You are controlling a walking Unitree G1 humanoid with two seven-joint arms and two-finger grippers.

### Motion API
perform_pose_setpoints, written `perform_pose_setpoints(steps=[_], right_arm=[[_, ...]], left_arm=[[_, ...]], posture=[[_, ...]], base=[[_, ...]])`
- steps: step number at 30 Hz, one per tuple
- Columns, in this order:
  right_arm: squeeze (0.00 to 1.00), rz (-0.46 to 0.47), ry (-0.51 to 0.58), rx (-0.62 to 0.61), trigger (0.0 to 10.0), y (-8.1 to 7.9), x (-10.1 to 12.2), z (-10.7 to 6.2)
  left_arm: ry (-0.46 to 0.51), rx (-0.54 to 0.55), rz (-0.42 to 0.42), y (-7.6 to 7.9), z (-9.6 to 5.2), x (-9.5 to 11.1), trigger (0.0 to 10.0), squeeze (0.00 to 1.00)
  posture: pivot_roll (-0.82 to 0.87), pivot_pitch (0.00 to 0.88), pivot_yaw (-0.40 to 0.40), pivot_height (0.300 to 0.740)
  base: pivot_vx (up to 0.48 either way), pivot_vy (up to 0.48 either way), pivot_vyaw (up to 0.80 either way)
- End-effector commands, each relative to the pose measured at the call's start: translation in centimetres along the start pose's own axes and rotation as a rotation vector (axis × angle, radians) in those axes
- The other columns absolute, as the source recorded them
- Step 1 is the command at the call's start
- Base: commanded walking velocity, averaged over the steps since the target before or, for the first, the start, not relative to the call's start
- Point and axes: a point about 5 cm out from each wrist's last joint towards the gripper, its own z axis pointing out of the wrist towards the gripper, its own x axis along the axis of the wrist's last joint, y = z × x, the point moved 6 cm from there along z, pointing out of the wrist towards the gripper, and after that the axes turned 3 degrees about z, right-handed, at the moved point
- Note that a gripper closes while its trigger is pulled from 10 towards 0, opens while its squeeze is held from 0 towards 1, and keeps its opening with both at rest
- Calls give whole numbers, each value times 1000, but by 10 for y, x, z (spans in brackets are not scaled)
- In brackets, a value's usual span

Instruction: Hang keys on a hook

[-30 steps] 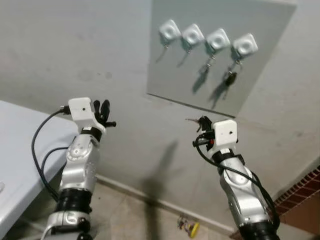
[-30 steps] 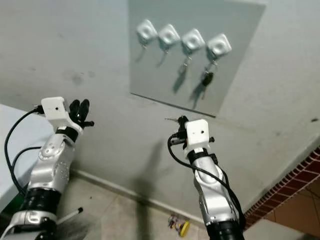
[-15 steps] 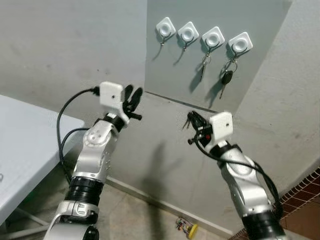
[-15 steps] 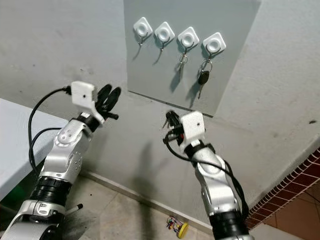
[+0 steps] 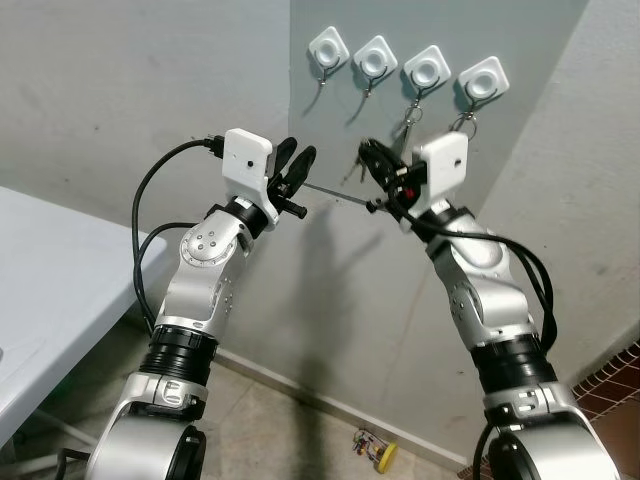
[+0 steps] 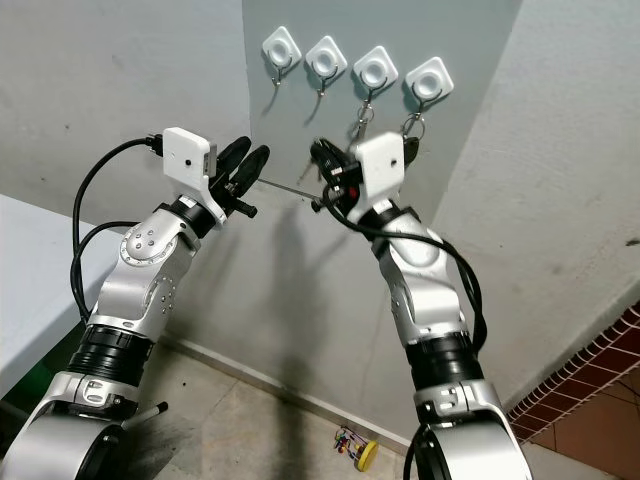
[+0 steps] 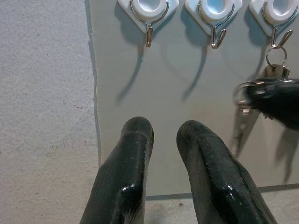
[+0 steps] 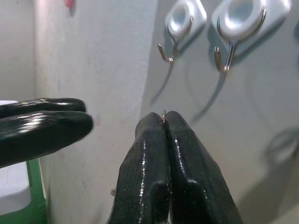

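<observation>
Right wrist view: right gripper (image 8: 164,122) pinched shut on thin metal keys (image 8: 163,115).
Two bare hooks (image 8: 227,59) just beyond; left gripper (image 7: 164,135) slightly parted, beside.

No readable text, labels, brands or numbers anywhere: hooks, wall panel, arm housings all unmarked.

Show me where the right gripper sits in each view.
Left eye view: right gripper at upper centre, under the hooks.
Right eye view: right gripper slightly left of upper centre.
Left wrist view: right gripper beneath the third hook, holding keys.
Right wrist view: right gripper in the foreground, shut.
Shared landmark: leftmost white hook.
</observation>
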Motion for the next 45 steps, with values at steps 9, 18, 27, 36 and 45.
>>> perform_pose_setpoints(steps=[9,18,27,36,45], right_arm=[[0,37,95,-30,10000,13,31,19],[0,85,156,-44,10000,19,45,22],[0,127,183,-43,10000,21,52,27],[0,143,187,-35,10000,23,53,31],[0,245,175,-58,10000,27,49,32]], left_arm=[[17,-28,11,5,10,12,10000,0],[19,-46,22,8,11,13,10000,0],[24,-49,25,7,13,15,10000,0],[24,-48,29,7,13,15,10000,0],[28,-47,34,6,14,16,10000,0]], posture=[[-77,9,-33,740],[-78,7,-30,740],[-74,6,-30,740],[-69,0,-36,740],[-69,0,-37,740]], base=[[0,0,0],[0,0,0],[0,0,0],[0,0,0],[0,0,0]])
